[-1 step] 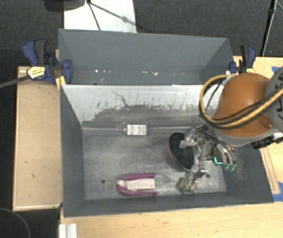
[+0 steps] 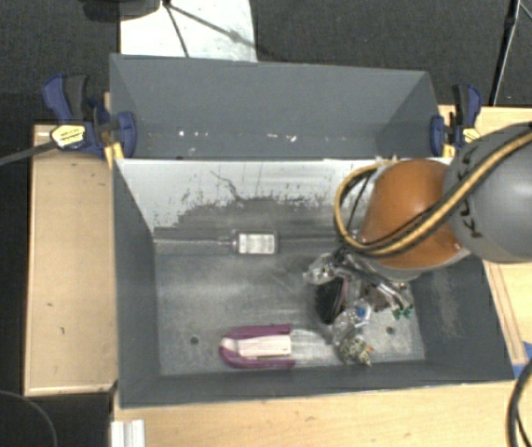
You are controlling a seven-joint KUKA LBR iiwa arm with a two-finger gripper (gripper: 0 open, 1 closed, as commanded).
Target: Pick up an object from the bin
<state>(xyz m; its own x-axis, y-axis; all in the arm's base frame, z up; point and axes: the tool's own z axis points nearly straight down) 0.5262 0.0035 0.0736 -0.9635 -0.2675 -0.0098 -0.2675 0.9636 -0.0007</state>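
Where one pincer (image 2: pixel 352 329) hangs, one purple packet (image 2: pixel 258 348) lies.

Robotics lab, grey metal bin (image 2: pixel 266 101), cabled robot arm (image 2: pixel 522 212) reaching in

Bin (image 2: pixel 200 296): 1 purple-and-white pkg (image 2: pixel 258 347), 1 silvery obj (image 2: pixel 254 243) w/ thin stem; more can't be told.

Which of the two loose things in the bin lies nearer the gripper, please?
The purple packet at the bin's front, close to the gripper; the silvery one lies farther back.
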